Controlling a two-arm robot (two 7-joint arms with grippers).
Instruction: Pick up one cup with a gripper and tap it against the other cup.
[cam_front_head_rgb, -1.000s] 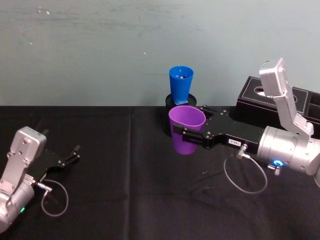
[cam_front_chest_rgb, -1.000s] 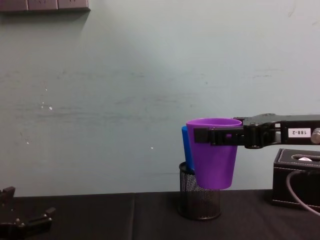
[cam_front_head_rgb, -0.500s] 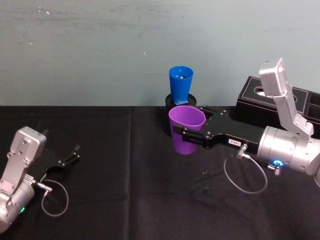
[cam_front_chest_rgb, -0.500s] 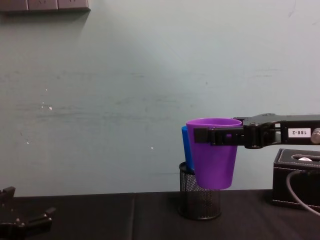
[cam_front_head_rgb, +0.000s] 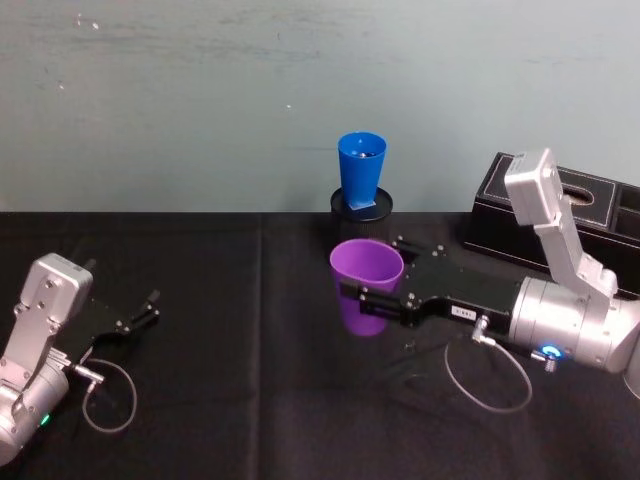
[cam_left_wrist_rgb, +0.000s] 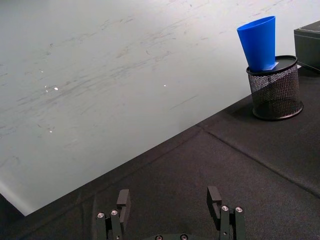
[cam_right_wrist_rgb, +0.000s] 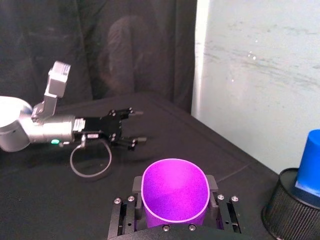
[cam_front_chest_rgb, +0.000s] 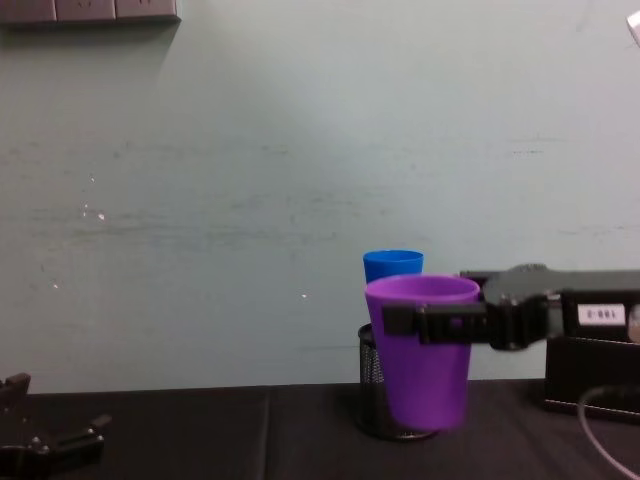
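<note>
1. Black cloth covers the table, and a pale blue-green wall stands behind it.
2. At the far left the left gripper lies idle low on the cloth, its two black fingers spread apart with nothing between them.
3. Near the middle of the table, the purple cup is upright and clear of the cloth; in the chest view its base hangs a little above the tabletop, in front of the mesh holder.
4. Behind the purple cup, nearer the wall, the blue cup stands upright on top of an upturned black mesh pen holder, its rim well above the holder's edge. In the head view the two cups are apart; in the chest view the purple one overlaps the blue one's lower part, and I cannot tell whether they touch.
5. Reaching in from the right, the right gripper clamps the purple cup just below its rim, one flat black jaw on each side; a white label sits on its body.
6. Furthest right, a black box with pale stitching rests by the wall behind the silver-grey right arm.
</note>
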